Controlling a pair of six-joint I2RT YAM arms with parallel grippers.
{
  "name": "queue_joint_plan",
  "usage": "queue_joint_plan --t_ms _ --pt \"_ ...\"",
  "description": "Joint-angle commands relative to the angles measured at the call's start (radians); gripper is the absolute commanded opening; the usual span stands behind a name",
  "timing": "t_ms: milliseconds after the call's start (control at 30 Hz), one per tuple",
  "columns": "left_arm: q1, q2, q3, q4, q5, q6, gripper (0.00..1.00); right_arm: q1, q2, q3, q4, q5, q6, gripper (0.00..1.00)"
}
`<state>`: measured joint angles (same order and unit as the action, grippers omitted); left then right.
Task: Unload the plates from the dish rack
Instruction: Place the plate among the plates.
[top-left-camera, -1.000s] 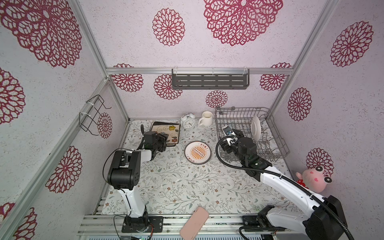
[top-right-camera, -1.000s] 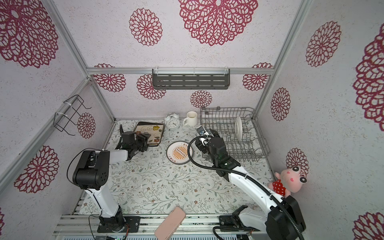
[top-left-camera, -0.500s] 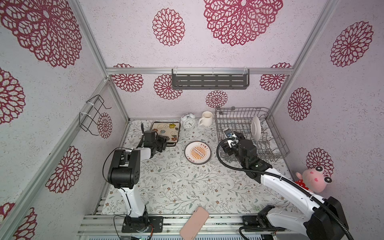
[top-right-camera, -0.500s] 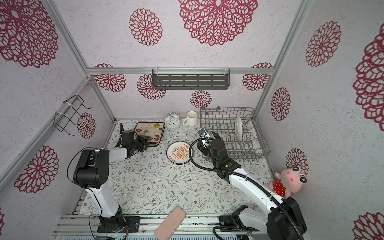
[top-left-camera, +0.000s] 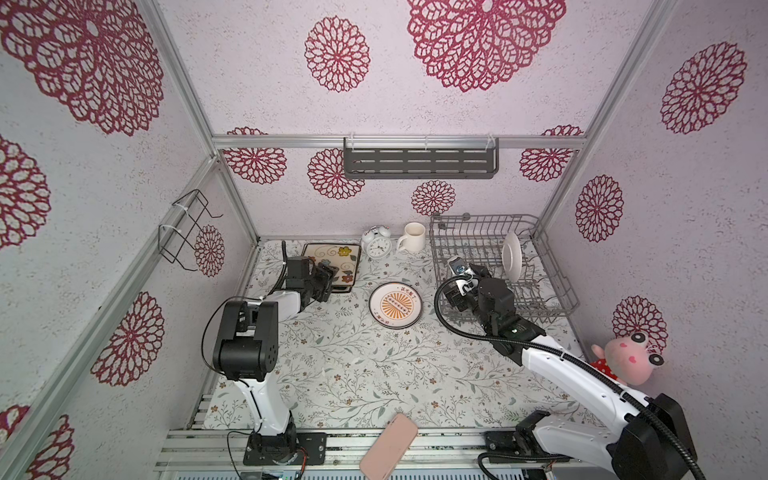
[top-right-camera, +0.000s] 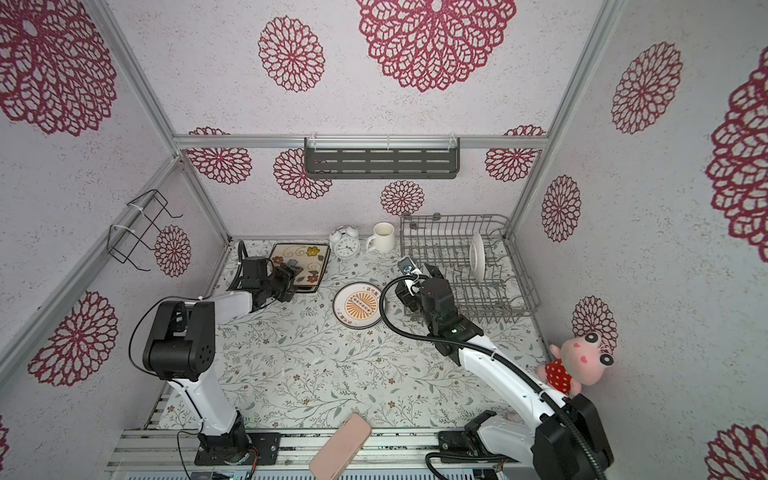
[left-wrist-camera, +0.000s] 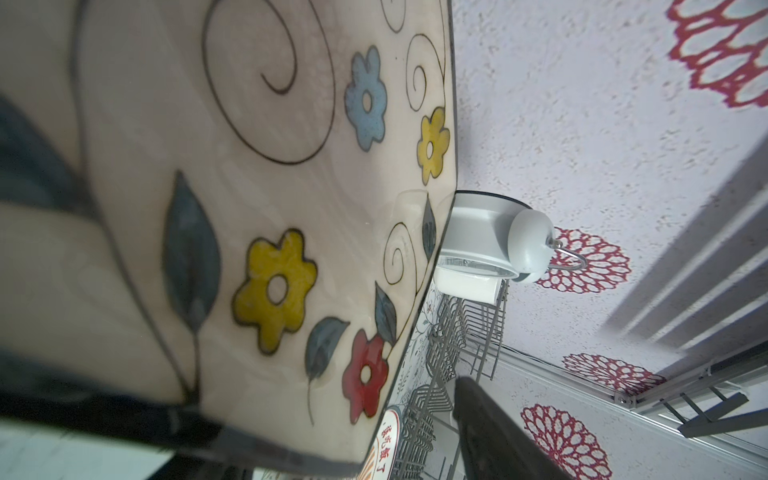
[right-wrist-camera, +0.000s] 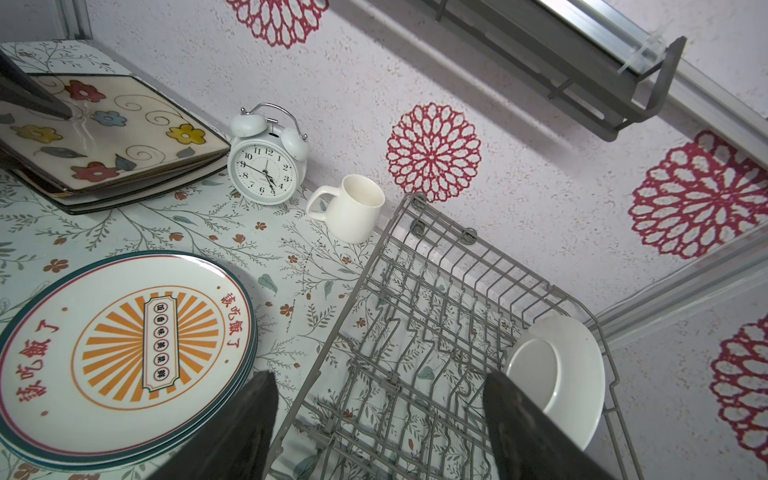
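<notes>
Two bystanders, clock and mug, beside the dish rack.

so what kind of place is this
Probably a mock kitchen counter in a robot test booth: a wire dish rack holding a white plate, a mug beside it, patterned panel walls around.

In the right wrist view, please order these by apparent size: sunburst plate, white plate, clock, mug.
1. Sunburst plate, nearest the camera, so its lead is unsure.
2. White plate.
3. Clock.
4. Mug, only slightly smaller than the clock.
</notes>
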<state>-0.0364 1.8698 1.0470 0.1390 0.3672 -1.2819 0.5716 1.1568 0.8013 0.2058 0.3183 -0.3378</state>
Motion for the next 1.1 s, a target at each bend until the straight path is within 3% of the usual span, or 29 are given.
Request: queue_joint_plan --t_ms 0,100,333,633,733,867,1067 --pt "0.004 0.011 -0.036 -0.244 -0.028 0.034 0.79 -0.01 -0.026 0.026 0.008 0.006 0.021 0.81" --pt "0.007 -0.003 -0.031 -0.257 -0.045 0.044 0.81 -0.013 -0.025 0.015 0.012 0.005 0.027 0.82" --pt "0.007 -0.004 -0.048 -0.081 -0.022 -0.019 0.82 -0.013 -0.003 0.008 0.01 -0.002 0.046 0.81" --pt "0.005 -0.034 -0.036 -0.086 -0.017 -0.022 0.83 -0.032 -0.025 0.016 -0.005 0.014 0.058 0.82" --pt "0.001 -0.071 -0.048 -0.107 -0.007 0.009 0.84 -0.101 -0.055 0.076 -0.102 -0.072 0.136 0.84" --pt "-0.001 -0.14 -0.028 -0.218 -0.016 0.101 0.86 -0.192 -0.094 0.139 -0.244 -0.088 0.22 0.87" --pt "-0.033 -0.251 0.08 -0.429 -0.098 0.249 0.88 -0.418 -0.137 0.095 -0.302 -0.259 0.342 0.88"
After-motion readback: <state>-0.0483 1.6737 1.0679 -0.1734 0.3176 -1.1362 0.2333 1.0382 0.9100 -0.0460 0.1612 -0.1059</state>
